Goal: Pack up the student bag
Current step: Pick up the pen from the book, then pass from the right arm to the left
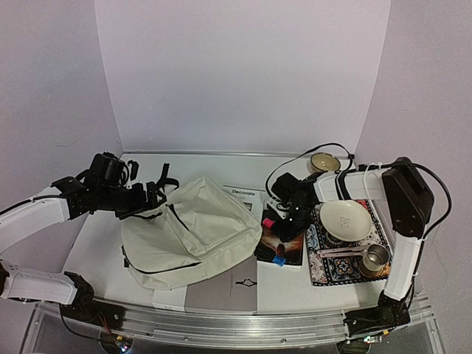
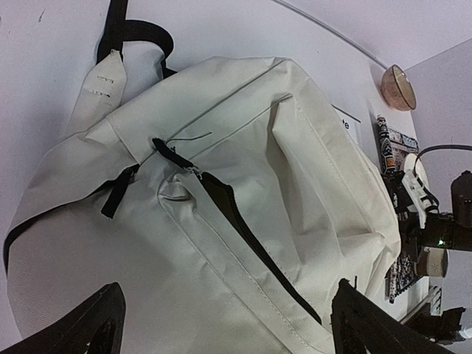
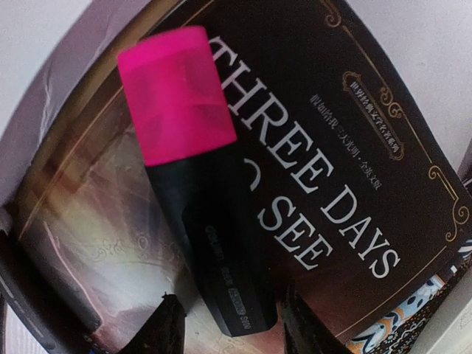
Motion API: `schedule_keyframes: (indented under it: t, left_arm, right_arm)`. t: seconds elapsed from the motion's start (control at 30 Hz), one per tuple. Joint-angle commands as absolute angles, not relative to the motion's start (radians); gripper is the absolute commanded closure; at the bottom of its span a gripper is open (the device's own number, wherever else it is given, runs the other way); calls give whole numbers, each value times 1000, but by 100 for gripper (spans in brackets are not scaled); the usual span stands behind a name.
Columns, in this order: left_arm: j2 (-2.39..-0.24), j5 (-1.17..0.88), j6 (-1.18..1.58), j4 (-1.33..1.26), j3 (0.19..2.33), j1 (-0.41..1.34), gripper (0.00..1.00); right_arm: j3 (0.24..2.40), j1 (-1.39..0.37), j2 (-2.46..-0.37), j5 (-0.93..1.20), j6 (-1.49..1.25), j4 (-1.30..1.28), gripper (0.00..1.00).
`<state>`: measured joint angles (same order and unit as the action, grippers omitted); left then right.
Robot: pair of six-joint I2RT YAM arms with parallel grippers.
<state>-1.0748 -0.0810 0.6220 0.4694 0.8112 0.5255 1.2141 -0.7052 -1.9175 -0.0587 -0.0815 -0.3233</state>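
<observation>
White table [image 1: 96,243], soft cream student bag [image 1: 193,228]; left end effector [image 2: 226,295] wide, right end effector [image 3: 232,306] unclear.

student bag [image 1: 188,232]: one
book [image 3: 354,147]: one
pink-capped highlighter [image 3: 195,184]: one
small bowl [image 1: 324,162]: one
plate [image 1: 345,220]: one
metal cup [image 1: 376,258]: one
patterned mat [image 1: 324,271]: one
printed sheet [image 1: 243,193]: one

Cream fabric student bag [image 1: 199,228], black zippers and straps, slumped flat on the table [image 1: 96,240], left of centre.

A white table [image 1: 96,247] is backed by a white panel [image 1: 243,74] and flanked by pale lilac walls [image 1: 44,88].
</observation>
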Motion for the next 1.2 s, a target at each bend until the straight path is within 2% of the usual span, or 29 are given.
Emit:
schedule_keyframes:
  t: [0.0, 0.1, 0.23, 0.37, 0.6, 0.77, 1.17]
  left_arm:
    - [-1079, -133, 648, 427, 846, 528, 2]
    - [-1063, -154, 662, 405, 837, 528, 2]
    - [-1050, -184, 688, 371, 820, 529, 2]
    - [-1047, -215, 732, 315, 808, 540, 3]
    - [-1048, -216, 819, 187, 789, 602, 6]
    - [-1096, -169, 871, 104, 798, 684, 15]
    - [-1252, -90, 916, -128, 842, 864, 21]
  right_arm:
    - [1229, -701, -1962, -52, -74, -387, 62]
    - [1232, -701, -1963, -49, -74, -386, 71]
    - [1242, -702, -1942, -56, -89, -390, 92]
    - [1238, -701, -1877, -73, -128, -390, 99]
    - [1207, -710, -1697, -67, -204, -378, 100]
    - [1203, -778, -1577, -58, -235, -328, 100]
    - [1207, -987, -1529, -102, -400, -106, 100]
